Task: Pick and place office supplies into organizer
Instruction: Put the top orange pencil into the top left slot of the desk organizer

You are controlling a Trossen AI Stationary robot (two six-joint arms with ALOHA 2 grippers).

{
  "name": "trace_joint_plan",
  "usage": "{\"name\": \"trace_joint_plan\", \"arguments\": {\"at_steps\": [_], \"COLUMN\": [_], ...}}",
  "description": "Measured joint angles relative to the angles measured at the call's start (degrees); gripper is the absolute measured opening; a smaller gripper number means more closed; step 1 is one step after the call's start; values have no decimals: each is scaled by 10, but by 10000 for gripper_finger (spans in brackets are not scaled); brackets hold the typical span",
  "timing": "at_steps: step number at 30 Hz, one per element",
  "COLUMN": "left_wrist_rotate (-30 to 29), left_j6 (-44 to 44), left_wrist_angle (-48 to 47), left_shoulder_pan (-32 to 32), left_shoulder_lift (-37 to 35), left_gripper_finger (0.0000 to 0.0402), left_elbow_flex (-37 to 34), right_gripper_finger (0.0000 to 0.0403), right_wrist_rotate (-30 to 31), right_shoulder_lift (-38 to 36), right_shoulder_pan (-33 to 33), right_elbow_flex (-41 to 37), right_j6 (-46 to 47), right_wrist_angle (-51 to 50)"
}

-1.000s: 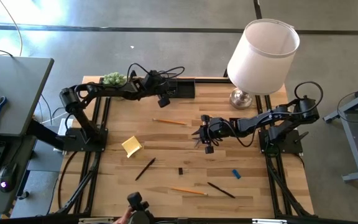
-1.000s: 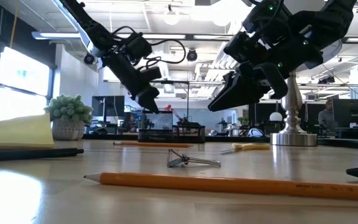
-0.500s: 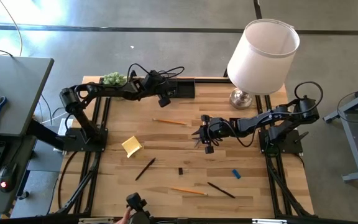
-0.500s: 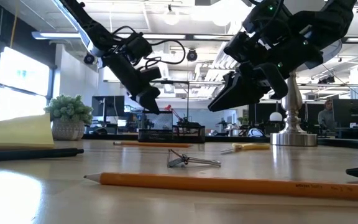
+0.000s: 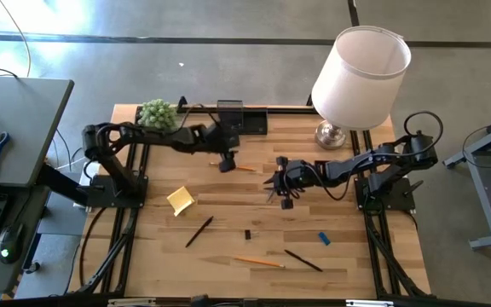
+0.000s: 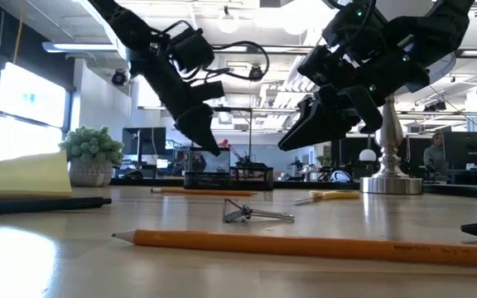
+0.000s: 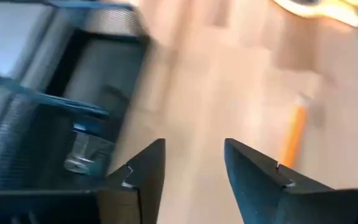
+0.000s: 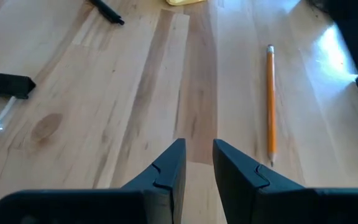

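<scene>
The black organizer (image 5: 241, 119) stands at the table's far edge. My left gripper (image 5: 226, 162) (image 7: 194, 168) hangs open just in front of it, over the left end of an orange pencil (image 5: 244, 168) (image 7: 293, 134) lying flat. My right gripper (image 5: 271, 183) (image 8: 199, 158) hovers mid-table, its fingers a narrow gap apart with nothing between them. A yellow sticky pad (image 5: 180, 200), two black pens (image 5: 199, 230) (image 5: 303, 260), a black clip (image 5: 247, 234), a blue block (image 5: 324, 238) and a second pencil (image 5: 258, 262) lie on the wood. Yellow-handled scissors (image 6: 325, 196) lie under the right arm.
A white-shaded lamp (image 5: 361, 77) stands at the far right corner and a small green plant (image 5: 154, 112) at the far left, beside the organizer. Black frame rails run along both table sides. A grey desk (image 5: 15, 128) stands off to the left.
My left gripper has swung from above the organizer toward the table's near edge and now hangs over the far pencil's left end. A person's hand that showed at the near edge has gone. My right arm has kept still.
</scene>
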Motion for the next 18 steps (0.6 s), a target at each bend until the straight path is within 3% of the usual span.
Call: {"name": "trace_joint_plan", "arguments": {"at_steps": [10, 18], "left_wrist_rotate": [-47, -24], "left_j6": [-81, -87], "left_wrist_angle": [-114, -90], "left_shoulder_pan": [-88, -98], "left_shoulder_lift": [0, -46], "left_gripper_finger": [87, 4], "left_elbow_flex": [-2, -63], "right_gripper_finger": [73, 73], "right_wrist_rotate": [1, 27], "right_shoulder_lift": [0, 0], "right_shoulder_pan": [-11, -13], "right_elbow_flex": [0, 0], "right_j6": [14, 15], "right_wrist_angle": [0, 1]}}
